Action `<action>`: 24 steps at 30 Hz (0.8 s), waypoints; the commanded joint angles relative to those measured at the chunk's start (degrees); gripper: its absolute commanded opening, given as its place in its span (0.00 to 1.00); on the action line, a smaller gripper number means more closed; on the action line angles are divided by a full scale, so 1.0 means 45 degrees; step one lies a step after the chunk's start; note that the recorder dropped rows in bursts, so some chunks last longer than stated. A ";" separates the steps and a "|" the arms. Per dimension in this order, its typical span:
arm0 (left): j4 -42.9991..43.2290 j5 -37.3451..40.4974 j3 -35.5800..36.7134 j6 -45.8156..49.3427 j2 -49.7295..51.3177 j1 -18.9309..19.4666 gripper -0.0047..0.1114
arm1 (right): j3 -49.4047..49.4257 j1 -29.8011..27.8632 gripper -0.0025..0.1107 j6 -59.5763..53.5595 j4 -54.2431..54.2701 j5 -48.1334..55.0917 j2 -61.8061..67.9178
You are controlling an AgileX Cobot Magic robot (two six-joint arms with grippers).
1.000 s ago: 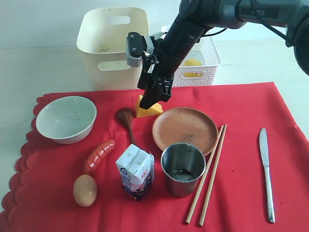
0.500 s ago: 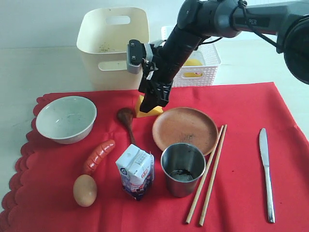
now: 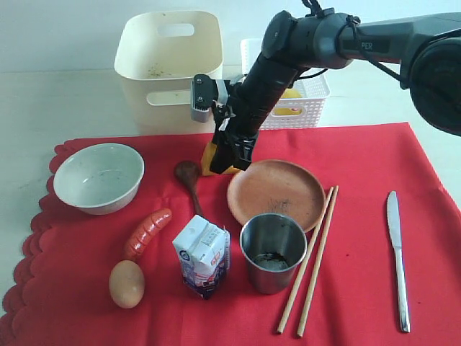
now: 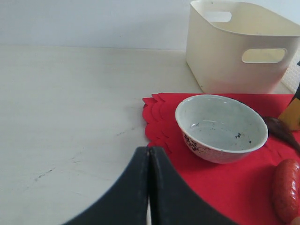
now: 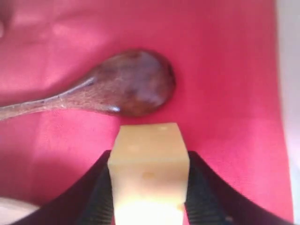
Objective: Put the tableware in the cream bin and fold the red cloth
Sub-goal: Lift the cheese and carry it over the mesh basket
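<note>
On the red cloth [image 3: 360, 166] lie the pale bowl [image 3: 99, 176], wooden plate [image 3: 276, 193], dark spoon [image 3: 191, 180], steel cup [image 3: 273, 251], chopsticks [image 3: 310, 259] and knife [image 3: 397, 256]. The cream bin [image 3: 169, 68] stands behind the cloth. My right gripper [image 3: 229, 155] reaches down by the spoon's bowl, shut on a yellow cheese wedge [image 3: 215, 162]. The right wrist view shows the cheese [image 5: 149, 140] pinched between both fingers of the gripper [image 5: 149, 159], with the spoon [image 5: 126, 89] just beyond. My left gripper [image 4: 149, 150] is shut and empty, short of the bowl [image 4: 221, 126].
A white lattice basket [image 3: 306, 101] holding a lemon [image 3: 288, 94] stands beside the cream bin. A sausage [image 3: 148, 232], an egg [image 3: 127, 283] and a milk carton [image 3: 203, 256] sit on the cloth's front left.
The right gripper has dropped lower over the cheese wedge and its jaws have closed in on it. The left gripper has not moved.
</note>
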 commanded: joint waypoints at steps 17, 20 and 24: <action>-0.0070 -0.0113 0.0031 -0.0062 -0.0069 0.0021 0.04 | -0.0084 0.0025 0.03 0.0547 -0.0235 0.0254 -0.1925; -0.0070 -0.0113 0.0031 -0.0062 -0.0069 0.0021 0.04 | -0.0084 0.0025 0.03 0.0924 -0.0235 0.0343 -0.2519; -0.0070 -0.0113 0.0031 -0.0062 -0.0069 0.0021 0.04 | -0.0084 0.0025 0.03 0.1641 -0.0383 0.0343 -0.3270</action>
